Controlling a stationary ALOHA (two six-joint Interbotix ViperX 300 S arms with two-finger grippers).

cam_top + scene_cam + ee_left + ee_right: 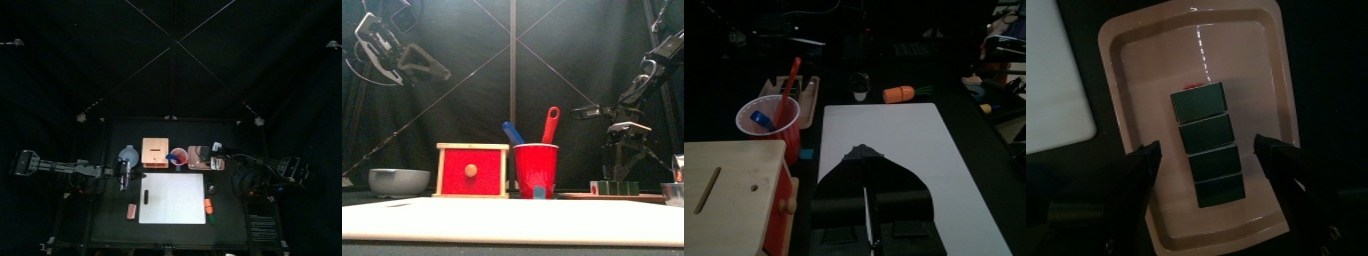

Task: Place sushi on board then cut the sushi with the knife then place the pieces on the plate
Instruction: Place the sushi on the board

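The white cutting board (174,198) lies bare mid-surface, ready for cutting. By its back right corner, the flat pink tray (1133,60) holds the dark green four-block sushi roll (1207,145). The right gripper (1209,150) hangs spread astride it, seemingly to lift it. The left gripper (863,155), pressed together, hovers above the board.

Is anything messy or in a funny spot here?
Nothing looks spilled or broken. The sushi roll lies neatly on the pink tray, its four blocks joined in a row, with the right claw open on either side.
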